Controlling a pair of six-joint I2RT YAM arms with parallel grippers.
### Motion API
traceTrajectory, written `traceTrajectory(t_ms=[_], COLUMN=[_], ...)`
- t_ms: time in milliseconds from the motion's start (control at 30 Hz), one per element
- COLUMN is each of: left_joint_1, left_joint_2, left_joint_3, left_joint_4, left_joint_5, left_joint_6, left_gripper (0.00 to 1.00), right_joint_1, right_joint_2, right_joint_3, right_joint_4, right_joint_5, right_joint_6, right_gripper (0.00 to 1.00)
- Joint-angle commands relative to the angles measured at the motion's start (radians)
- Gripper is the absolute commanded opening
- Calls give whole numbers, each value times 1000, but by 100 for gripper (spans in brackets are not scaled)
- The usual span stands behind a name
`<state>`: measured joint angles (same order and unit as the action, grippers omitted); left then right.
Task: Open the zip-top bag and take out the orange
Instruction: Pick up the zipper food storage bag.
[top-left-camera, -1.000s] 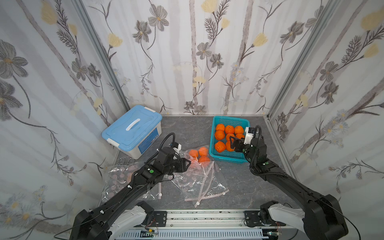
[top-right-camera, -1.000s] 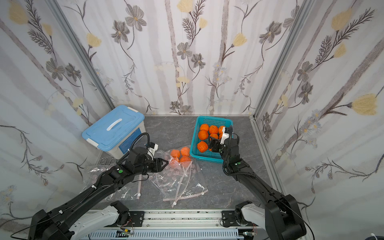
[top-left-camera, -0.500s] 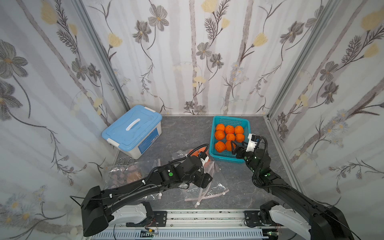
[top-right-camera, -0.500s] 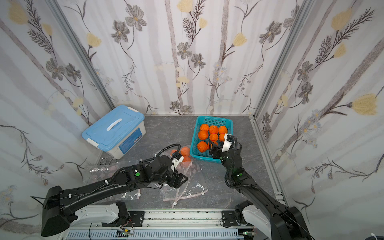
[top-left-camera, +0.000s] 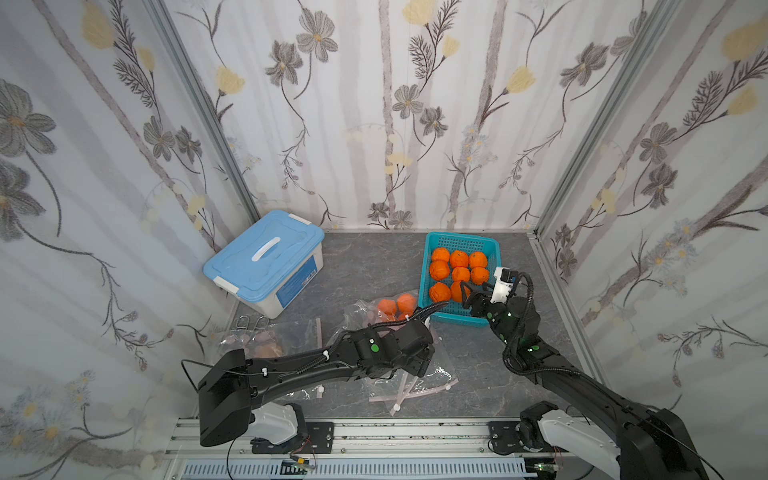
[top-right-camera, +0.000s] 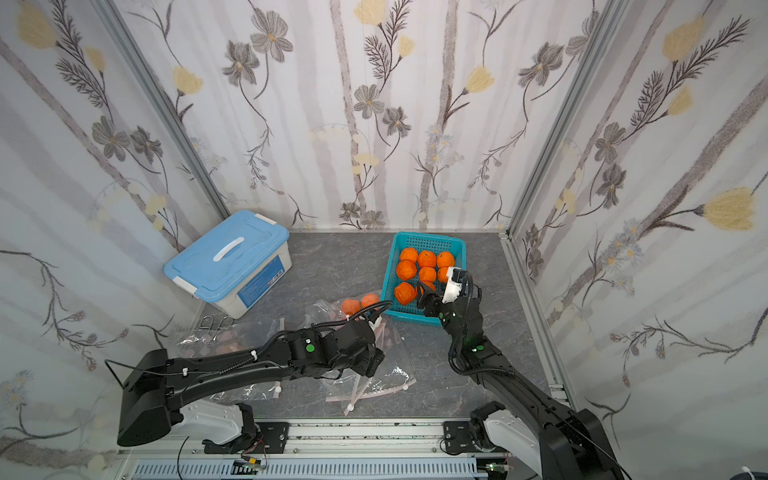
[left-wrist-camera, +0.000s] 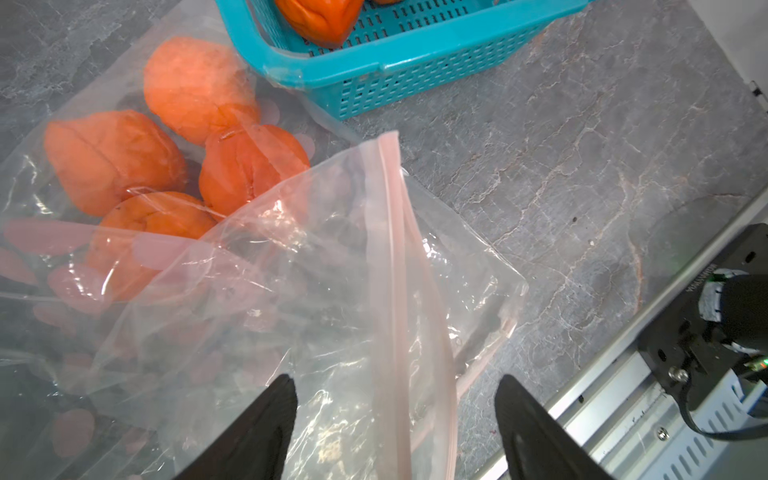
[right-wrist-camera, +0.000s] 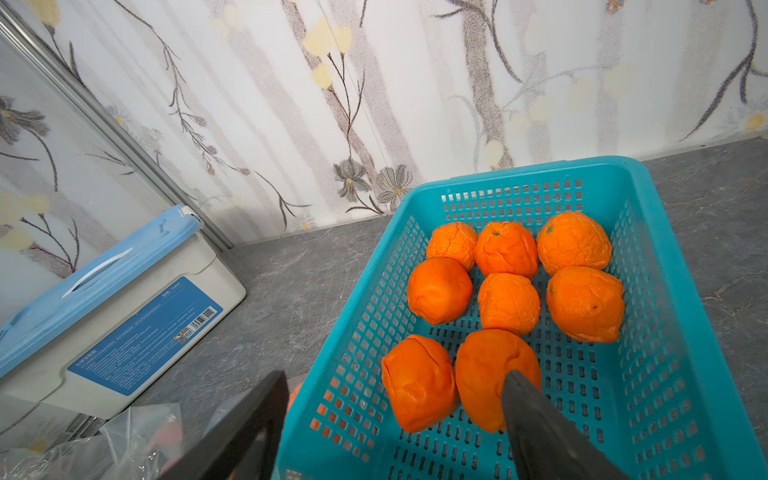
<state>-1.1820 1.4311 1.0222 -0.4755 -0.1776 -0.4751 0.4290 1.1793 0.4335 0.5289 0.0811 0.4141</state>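
While the bag (left-wrist-camera: 332, 291) lies just beside the basket (left-wrist-camera: 415, 62), oranges (left-wrist-camera: 112, 162) inside it, L claw (left-wrist-camera: 395, 380) hangs released over the pink zip (left-wrist-camera: 390, 249) with nothing pinched. Can't tell if the zip's sealed. Best approach, IMO: drop, pinch one lip only, just under the strip. R claw (right-wrist-camera: 395, 376) is spread, empty, over the basket. It should take the opp. lip, then pull apart.
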Motion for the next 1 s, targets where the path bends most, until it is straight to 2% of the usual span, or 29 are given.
traceTrajectory(t_ms=[0, 133, 267, 467, 600, 667, 833, 967], left_joint_1=[-1, -2, -3, 7, 74, 117, 238, 307], left_joint_2=[55, 113, 98, -14, -142, -212, -371, -411], left_joint_3=[25, 38, 30, 19, 7, 20, 132, 265], left_joint_4=[-6, -12, -14, -81, -153, -216, -429, -621], left_joint_5=[-78, -120, -152, -252, -263, -274, -371, -491], left_joint_6=[-35, -59, -59, -40, -22, 2, 88, 125], left_gripper=[65, 52, 38, 15, 4, 1, 0, 0], right_joint_1=[0, 1, 0, 2, 2, 1, 1, 0], right_joint_2=[-1, 6, 10, 1, -10, -11, -3, -3], right_joint_3=[7, 10, 14, 13, 8, 8, 18, 22], right_joint_4=[44, 43, 38, 40, 39, 40, 28, 24], right_joint_5=[12, 11, 5, 6, 6, 6, -4, -12], right_joint_6=[-12, -13, -11, -3, 2, 2, 7, 14], right_gripper=[82, 82, 82, 81, 81, 82, 81, 81])
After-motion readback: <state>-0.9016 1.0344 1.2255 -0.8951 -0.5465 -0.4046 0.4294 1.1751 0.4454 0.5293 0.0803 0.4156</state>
